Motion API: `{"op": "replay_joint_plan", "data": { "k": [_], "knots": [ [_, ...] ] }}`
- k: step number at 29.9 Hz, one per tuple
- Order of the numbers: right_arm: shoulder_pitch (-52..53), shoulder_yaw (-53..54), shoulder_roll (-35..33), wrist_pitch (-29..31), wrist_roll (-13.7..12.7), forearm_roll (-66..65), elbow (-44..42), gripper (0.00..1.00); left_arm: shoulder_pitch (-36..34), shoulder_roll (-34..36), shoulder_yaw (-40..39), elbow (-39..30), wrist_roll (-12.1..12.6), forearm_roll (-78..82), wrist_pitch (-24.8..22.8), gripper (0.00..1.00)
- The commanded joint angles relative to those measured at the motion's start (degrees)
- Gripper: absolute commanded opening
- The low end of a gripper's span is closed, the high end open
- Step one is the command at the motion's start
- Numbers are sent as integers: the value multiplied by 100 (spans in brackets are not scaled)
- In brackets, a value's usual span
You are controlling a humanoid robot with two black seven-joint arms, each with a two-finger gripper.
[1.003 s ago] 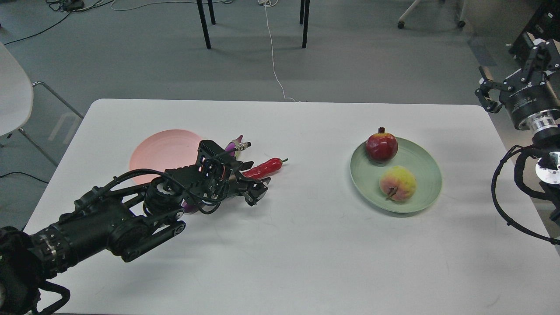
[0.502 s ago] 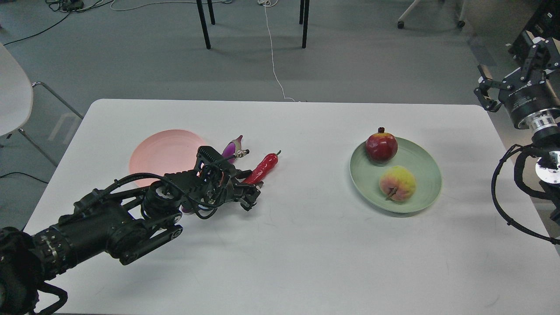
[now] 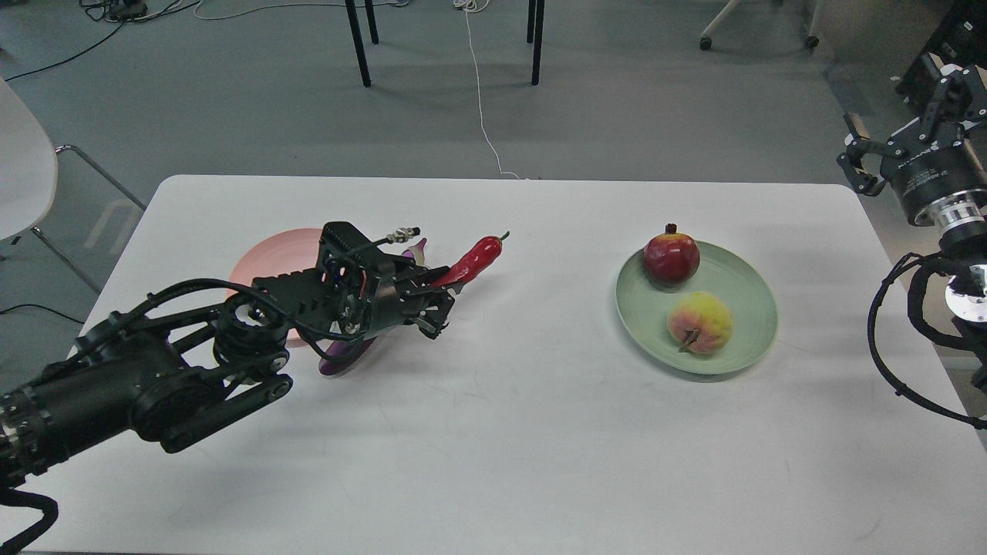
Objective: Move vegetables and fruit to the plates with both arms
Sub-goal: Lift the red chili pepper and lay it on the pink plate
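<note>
Chili (image 3: 472, 260) was pinched only at its tail by our left gripper (image 3: 438, 304); we judged it might slip before reaching the pink plate (image 3: 266, 258) by the bench's left edge.

White rectangular table with rounded corners (image 3: 540, 432), matte top, standing on a grey floor (image 3: 617, 116). Lying directly on it: a pale pink round shallow plate (image 3: 266, 258) at left, partly hidden; a long glossy purple eggplant (image 3: 347, 361) just right of the pink plate, mostly hidden, its lower end and greyish tip visible; a pale green round shallow plate (image 3: 740, 297) at right, well apart from both. Whether the eggplant touches the pink plate's rim cannot be told. Faint scuff marks on the near half of the tabletop.
</note>
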Motion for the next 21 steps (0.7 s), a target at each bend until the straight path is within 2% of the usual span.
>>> {"op": "replay_joint_plan", "data": {
  "k": [1,4,6,8,17,21],
  "knots": [
    [8,0,9,0,0,-12,-8,99,36,879,-67,-192,-61,-292,32,18],
    [8,-8,18,0,0,-12,-8,99,80,1170,-6,184,-97,-416,41,19],
    [8,-17,35,0,0,-12,0,99,98,1127,20,571,-237,-416,102,19],
    [8,-26,44,0,0,-12,0,99,133,1083,38,870,-264,-425,260,19],
    [52,-26,-9,0,0,-21,9,99,282,248,47,2215,-316,-425,402,23],
    [43,-35,-96,0,0,-21,18,99,388,107,47,2303,-343,-425,507,35]
  ]
}}
